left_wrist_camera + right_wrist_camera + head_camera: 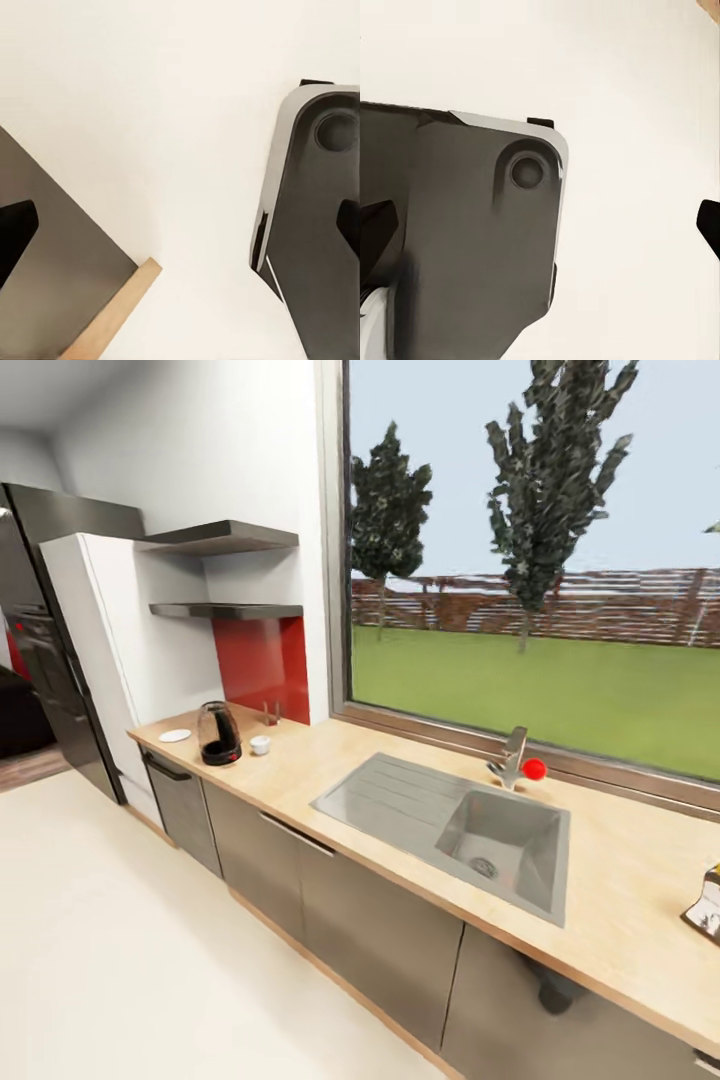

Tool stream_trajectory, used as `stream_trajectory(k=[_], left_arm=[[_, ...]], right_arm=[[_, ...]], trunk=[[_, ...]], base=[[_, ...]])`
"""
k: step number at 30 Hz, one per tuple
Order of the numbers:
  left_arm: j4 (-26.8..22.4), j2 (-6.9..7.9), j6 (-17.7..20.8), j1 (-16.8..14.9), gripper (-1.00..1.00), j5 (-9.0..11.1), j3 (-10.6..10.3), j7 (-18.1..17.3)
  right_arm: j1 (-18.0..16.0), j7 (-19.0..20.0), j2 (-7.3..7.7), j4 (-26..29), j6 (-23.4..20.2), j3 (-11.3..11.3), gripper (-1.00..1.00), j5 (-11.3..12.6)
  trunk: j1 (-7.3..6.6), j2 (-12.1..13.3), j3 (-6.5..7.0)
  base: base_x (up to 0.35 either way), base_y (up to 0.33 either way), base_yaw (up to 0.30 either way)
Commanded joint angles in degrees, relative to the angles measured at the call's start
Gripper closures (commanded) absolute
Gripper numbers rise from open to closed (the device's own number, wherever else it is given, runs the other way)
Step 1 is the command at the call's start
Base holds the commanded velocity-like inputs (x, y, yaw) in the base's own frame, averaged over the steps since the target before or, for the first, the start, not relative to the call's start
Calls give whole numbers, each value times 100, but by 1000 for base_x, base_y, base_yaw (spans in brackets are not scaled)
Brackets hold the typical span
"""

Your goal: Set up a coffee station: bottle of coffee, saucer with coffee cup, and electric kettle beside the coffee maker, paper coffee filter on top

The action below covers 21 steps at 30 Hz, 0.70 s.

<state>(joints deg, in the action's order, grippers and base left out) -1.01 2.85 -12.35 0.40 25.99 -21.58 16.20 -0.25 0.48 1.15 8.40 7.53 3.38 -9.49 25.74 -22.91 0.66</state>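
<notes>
Countertop [620, 880]: a long light wood worktop over dark grey cabinet fronts, seen running under a wide window toward a far end by a tall white panel.
Kettle [218, 733]: seen upright near the countertop's far end, close to the front edge — black lid and base, dark glass body.
Saucer [175, 736]: laid flat at the far end corner, just beside the kettle, apart from it.
Cup [260, 745]: set on the countertop itself on the kettle's sink side, near it, not on the saucer.
Shelf [225, 610]: two thin dark slabs are mounted on the wall above the far end; the lower one is bare, above a red panel.
Sink [505, 847]: a steel basin with drainboard is let into the countertop's middle, a tap behind it with a red ball beside.
Left gripper [180, 225]: dark fingertips are seen at opposite edges of the left wrist view — jaws wide, nothing between them, pale floor and a cabinet corner below.
Right gripper [540, 225]: fingertips likewise far apart, jaws wide and empty, above the robot's dark base.
</notes>
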Motion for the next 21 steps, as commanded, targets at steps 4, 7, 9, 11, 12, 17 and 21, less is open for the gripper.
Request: stream_trajectory(k=[4, 7, 9, 11, 12, 17, 21], left_arm=[[-13, -2, -11, 4, -100, 47, -48, 23], [-13, -2, -14, 4, -100, 47, -48, 23], [-17, -2, -18, 4, -100, 47, -45, 23], [-20, -3, -21, 4, -100, 47, -42, 23], [-21, -3, -21, 4, -100, 47, -43, 23], [-22, 3, -21, -1, -100, 88, -39, 15], [-17, 6, -20, 0, -100, 104, -33, 15]], right_arm=[[-1, 5, 0, -5, 20, 37, -100, -53], [-1, 5, -2, -5, 20, 33, -100, -53], [-1, 5, -6, -5, 20, 33, -100, -53], [-1, 5, -8, -5, 18, 31, -100, -53], [-1, 5, -9, -5, 19, 31, -100, -53], [-1, 5, -9, -5, 19, 36, -100, -53], [-1, 1, -9, -5, 18, 37, -100, -53]], trunk=[[4, -1, 0], [4, -1, 0], [4, -1, 0], [4, -1, 0], [4, -1, 0], [4, -1, 0], [4, -1, 0]], base=[[269, 178, 279], [277, 198, 279], [245, 229, 279], [197, 263, 279], [183, 273, 279], [174, 279, 279], [169, 282, 279]])
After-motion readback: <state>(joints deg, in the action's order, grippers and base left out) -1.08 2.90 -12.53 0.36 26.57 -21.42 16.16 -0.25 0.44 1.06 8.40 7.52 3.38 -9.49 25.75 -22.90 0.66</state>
